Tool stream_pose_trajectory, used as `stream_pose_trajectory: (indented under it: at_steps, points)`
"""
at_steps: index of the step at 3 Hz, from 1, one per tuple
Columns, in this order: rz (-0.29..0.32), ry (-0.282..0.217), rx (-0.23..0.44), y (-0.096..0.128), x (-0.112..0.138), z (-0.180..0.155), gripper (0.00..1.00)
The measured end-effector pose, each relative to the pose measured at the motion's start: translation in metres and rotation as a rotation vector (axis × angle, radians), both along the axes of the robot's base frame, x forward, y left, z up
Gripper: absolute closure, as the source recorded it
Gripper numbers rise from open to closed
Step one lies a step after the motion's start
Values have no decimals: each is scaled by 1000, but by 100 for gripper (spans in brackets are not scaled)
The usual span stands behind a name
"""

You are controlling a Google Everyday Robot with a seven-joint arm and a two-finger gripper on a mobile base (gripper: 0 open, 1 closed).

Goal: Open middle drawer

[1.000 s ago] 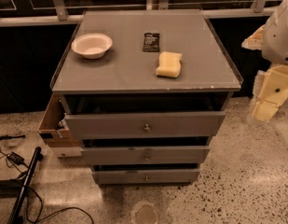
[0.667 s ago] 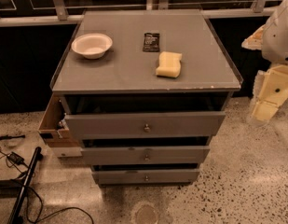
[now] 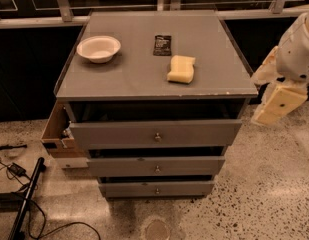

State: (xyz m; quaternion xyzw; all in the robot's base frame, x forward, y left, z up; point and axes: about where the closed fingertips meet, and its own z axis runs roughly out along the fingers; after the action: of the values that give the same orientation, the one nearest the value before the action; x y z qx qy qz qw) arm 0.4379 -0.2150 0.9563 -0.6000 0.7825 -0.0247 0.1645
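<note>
Cream pincer (image 3: 280, 103): being held off the grey tabletop's (image 3: 134, 79) right edge, apart from the drawers; arm being cut off by the frame; grip state cannot be told. Wide grey middle drawer (image 3: 119, 167), round metal knob: being overhung by the top drawer (image 3: 114, 134), interior hidden.

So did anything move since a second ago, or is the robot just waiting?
The gripper has visibly moved. It has shifted left, closer to the cabinet's right edge, away from the knobs. The middle drawer has not moved, and the bowl, sponge and dark packet sit where they were.
</note>
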Motion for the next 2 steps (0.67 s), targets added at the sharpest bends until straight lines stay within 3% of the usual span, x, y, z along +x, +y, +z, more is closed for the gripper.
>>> stream_pose_trajectory:
  at_steps: [1,2]
  points:
    - [3,19,65,8,-3,-56,62]
    - [-30,75,174,18,-3,-140,85]
